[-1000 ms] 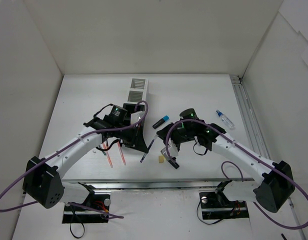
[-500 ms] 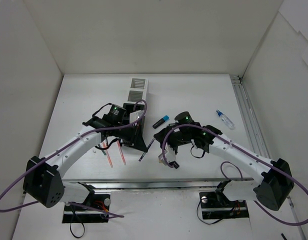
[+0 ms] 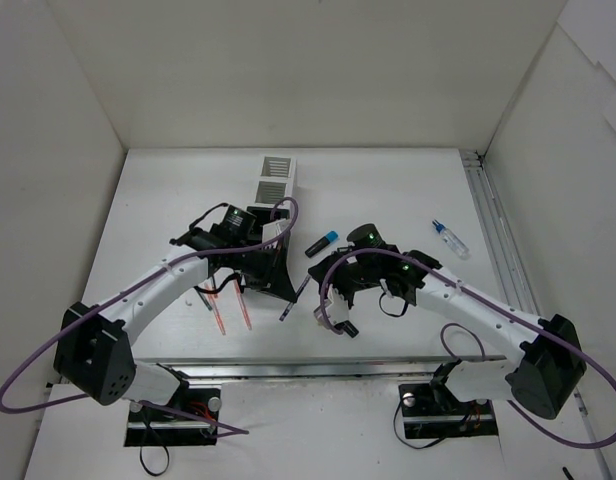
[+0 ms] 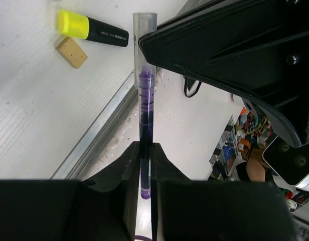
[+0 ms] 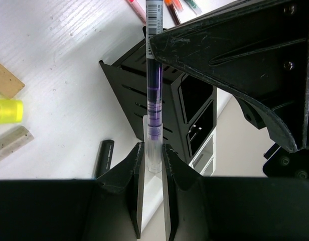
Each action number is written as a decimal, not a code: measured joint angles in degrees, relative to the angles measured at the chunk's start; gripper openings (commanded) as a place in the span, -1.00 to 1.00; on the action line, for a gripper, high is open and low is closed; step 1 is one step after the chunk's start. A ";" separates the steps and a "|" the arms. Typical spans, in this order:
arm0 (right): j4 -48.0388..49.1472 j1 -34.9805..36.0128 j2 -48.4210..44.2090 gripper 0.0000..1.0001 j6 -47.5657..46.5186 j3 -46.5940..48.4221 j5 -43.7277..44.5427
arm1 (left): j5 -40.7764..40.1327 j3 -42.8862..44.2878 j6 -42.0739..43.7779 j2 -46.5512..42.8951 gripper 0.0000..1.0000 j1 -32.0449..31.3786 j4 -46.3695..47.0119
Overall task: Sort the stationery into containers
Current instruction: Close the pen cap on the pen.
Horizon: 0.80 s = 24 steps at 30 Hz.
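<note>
A pen with purple ink and a clear cap (image 4: 144, 108) is held in the air by both grippers, which face each other. My left gripper (image 4: 144, 168) is shut on its barrel end. My right gripper (image 5: 153, 158) is shut on its clear cap (image 5: 153, 150). The black containers (image 5: 159, 103) stand right behind the pen in the right wrist view, with the white ones (image 3: 274, 178) beyond them. A yellow-capped highlighter (image 4: 92, 29) and a beige eraser (image 4: 71, 51) lie on the table below. In the top view the held pen shows between the two grippers.
Red pens (image 3: 231, 306) lie left of the black containers. A blue-capped highlighter (image 3: 323, 242) lies behind the right wrist. A small blue-capped bottle (image 3: 450, 238) lies at the right, near a metal rail (image 3: 498, 240).
My right gripper has hardly moved. My left wrist has shifted slightly. The things on the table have not moved.
</note>
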 measured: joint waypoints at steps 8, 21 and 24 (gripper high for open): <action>0.72 -0.26 0.09 -1.00 3.87 1.22 1.29 | -4.11 -0.24 -1.95 -2.08 -1.00 -0.09 3.65; 0.83 0.02 -0.50 -1.00 6.64 1.68 3.06 | -2.73 -0.61 -3.13 1.03 -1.00 -0.31 9.90; 0.35 1.31 -1.07 -1.00 6.54 1.66 1.11 | -4.04 -0.13 -2.97 1.99 -1.00 -0.26 13.11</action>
